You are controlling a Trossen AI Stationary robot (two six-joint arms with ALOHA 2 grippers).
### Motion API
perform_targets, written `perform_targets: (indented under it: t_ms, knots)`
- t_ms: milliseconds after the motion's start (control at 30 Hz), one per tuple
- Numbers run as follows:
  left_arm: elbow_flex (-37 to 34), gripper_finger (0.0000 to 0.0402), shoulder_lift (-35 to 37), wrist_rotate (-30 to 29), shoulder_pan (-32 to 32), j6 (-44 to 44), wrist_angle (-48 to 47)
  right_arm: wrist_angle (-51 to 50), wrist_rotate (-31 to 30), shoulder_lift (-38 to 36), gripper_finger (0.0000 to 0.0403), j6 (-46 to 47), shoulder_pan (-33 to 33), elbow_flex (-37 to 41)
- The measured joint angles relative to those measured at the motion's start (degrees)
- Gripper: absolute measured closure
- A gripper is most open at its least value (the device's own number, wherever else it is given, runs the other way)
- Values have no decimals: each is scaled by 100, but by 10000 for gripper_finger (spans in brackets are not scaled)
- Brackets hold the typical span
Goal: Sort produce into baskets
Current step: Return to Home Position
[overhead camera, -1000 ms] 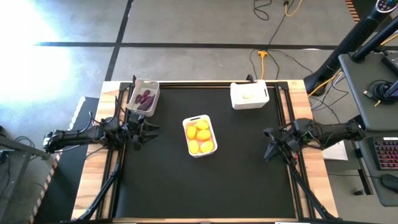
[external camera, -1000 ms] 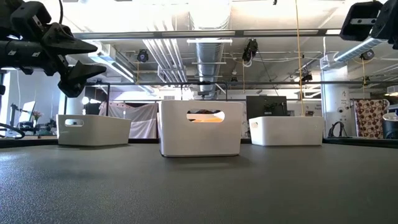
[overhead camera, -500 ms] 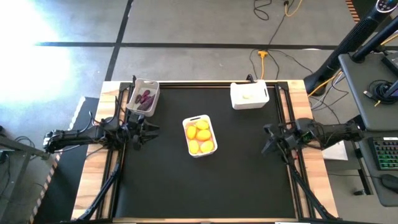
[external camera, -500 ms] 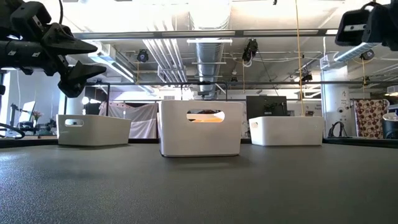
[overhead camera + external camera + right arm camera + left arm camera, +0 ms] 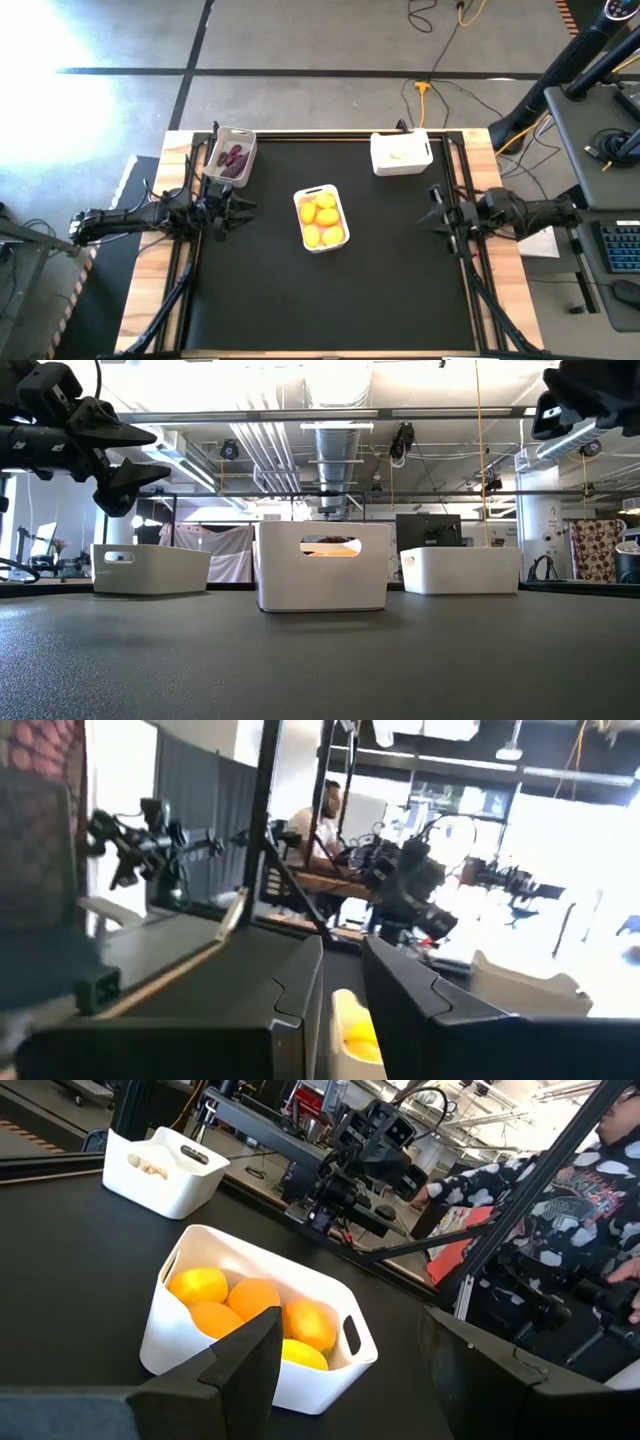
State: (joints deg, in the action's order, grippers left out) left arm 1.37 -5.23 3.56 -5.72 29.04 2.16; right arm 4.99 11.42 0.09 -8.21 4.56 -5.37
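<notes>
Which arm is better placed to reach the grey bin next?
Left. The left gripper hangs open right beside the grey bin; the right gripper is across the table, far from it.

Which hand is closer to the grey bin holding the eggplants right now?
Left. The left hand hovers close beside the grey bin at the left side of the table; the right hand is far across it, by its right edge.
</notes>
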Motion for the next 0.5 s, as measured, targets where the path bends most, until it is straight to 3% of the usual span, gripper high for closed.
perform_targets:
  t_ms: [233, 500]
  knots:
    - [0, 184, 0, 1, 0, 0, -1, -232, -38, 2, 335, 201, 0, 47]
    - [0, 184, 0, 1, 0, 0, -1, -216, -900, -3, 335, 394, 0, 76]
